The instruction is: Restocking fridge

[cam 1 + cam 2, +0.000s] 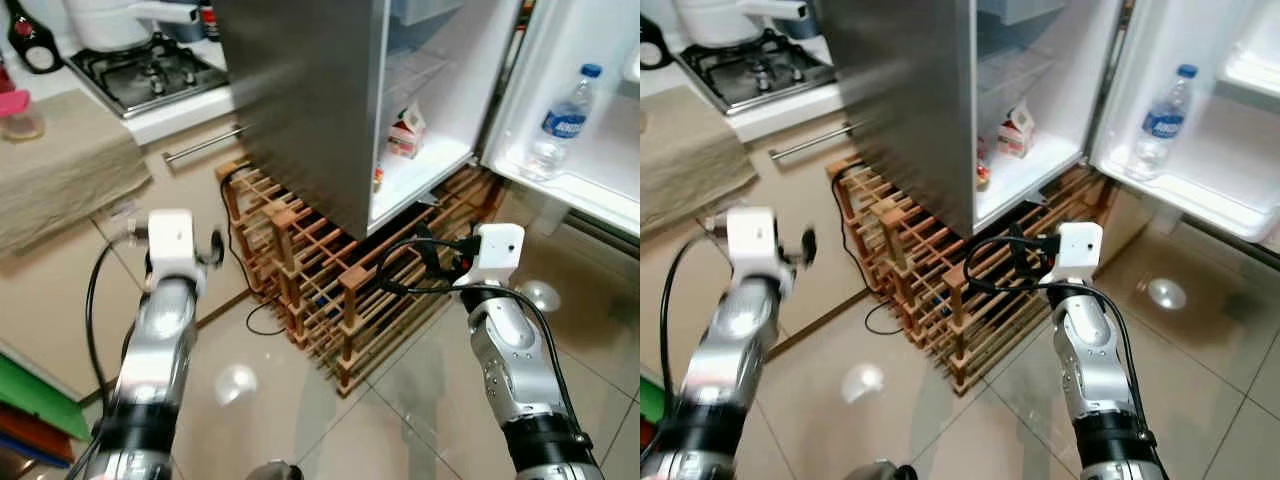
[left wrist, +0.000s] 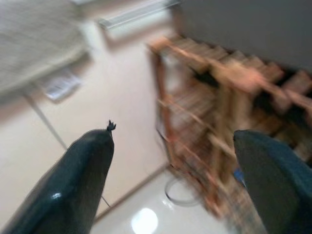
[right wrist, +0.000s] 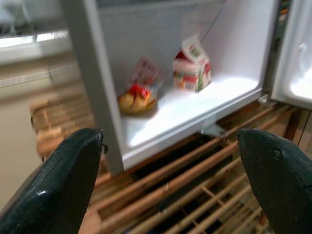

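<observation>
Both grippers, left (image 2: 170, 185) and right (image 3: 170, 180), hang with jaws spread and empty before the open fridge (image 1: 300, 100). A milk carton (image 3: 191, 69) and a bagged snack (image 3: 139, 92) sit on its lowest shelf; a water bottle (image 1: 562, 125) stands in the door rack. The carton likely is light and crushable, best held across its flat sides.

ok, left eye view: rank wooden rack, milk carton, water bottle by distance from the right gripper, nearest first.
1. wooden rack: on the floor under the fridge, directly beside the right gripper.
2. milk carton: farther in, on the fridge's bottom shelf.
3. water bottle: in the open door's shelf, off to the right.
</observation>
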### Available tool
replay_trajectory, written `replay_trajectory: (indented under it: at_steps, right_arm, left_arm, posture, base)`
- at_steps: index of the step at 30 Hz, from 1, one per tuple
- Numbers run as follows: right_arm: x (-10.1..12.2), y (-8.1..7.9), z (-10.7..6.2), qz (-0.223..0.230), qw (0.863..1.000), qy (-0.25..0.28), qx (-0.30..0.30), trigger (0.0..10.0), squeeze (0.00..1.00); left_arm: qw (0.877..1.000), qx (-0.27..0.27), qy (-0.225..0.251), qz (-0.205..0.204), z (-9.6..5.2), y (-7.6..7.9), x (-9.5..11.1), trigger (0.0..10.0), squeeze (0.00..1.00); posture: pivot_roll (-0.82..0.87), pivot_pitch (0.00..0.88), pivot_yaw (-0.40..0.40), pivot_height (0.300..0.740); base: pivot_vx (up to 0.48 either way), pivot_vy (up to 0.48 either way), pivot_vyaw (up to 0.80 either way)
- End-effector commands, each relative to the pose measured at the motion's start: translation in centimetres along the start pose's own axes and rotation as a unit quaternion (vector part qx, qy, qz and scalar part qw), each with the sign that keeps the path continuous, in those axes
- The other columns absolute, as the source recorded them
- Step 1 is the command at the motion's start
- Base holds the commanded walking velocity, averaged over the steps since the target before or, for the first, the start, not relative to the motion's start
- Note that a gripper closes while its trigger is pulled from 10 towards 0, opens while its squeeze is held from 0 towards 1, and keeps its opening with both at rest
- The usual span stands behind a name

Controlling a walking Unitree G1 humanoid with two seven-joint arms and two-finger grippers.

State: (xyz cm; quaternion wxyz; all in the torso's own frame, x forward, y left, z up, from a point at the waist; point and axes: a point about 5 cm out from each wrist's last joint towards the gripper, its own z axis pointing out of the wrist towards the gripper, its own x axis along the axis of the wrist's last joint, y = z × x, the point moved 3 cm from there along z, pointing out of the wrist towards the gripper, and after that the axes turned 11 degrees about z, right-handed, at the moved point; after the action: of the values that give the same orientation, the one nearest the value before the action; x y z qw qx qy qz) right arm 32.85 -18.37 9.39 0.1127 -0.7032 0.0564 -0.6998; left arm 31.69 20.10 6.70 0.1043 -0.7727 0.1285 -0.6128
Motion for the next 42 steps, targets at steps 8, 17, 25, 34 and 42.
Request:
replay_trajectory:
  at_steps: [8, 17, 25, 34, 42]
  right_arm:
    - [-0.1, -0.1, 0.5, -0.005, 1.0, -0.014, 0.009, 10.0, 0.0]
    - [-0.7, -2.2, 0.5, -0.009, 0.999, -0.023, 0.042, 10.0, 0.0]
    - [-0.4, -3.1, 0.7, -0.017, 0.998, -0.008, 0.056, 10.0, 0.0]
    - [-0.2, -3.0, 0.8, 0.003, 0.999, -0.001, 0.052, 10.0, 0.0]
    - [0.3, -3.3, 1.1, 0.023, 0.999, 0.012, 0.043, 10.0, 0.0]
  left_arm:
    - [0.994, 0.032, 0.077, -0.066, 1.2, 0.9, 5.3, 10.0, 0.0]
    - [0.989, 0.076, 0.105, -0.076, 0.8, 0.3, 7.0, 10.0, 0.0]
    - [0.985, 0.098, 0.129, -0.061, 0.7, -0.5, 8.2, 10.0, 0.0]
    - [0.992, 0.099, 0.077, -0.004, 2.1, 0.6, 7.7, 10.0, 0.0]
    - [0.989, 0.112, 0.09, -0.021, 2.2, 0.0, 8.4, 10.0, 0.0]
  posture:
    - [-0.04, 0.0, 0.04, 0.74]
    - [-0.04, 0.0, 0.023, 0.74]
    - [-0.04, 0.0, 0.04, 0.74]
    - [-0.05, 0.0, 0.05, 0.74]
    - [-0.05, 0.0, 0.043, 0.74]
  base:
    - [0.0, 0.0, 0.55]
    - [0.373, 0.0, 0.53]
    - [0.48, 0.0, 0.5]
    - [0.307, 0.0, 0.47]
    - [0.0, -0.162, 0.46]
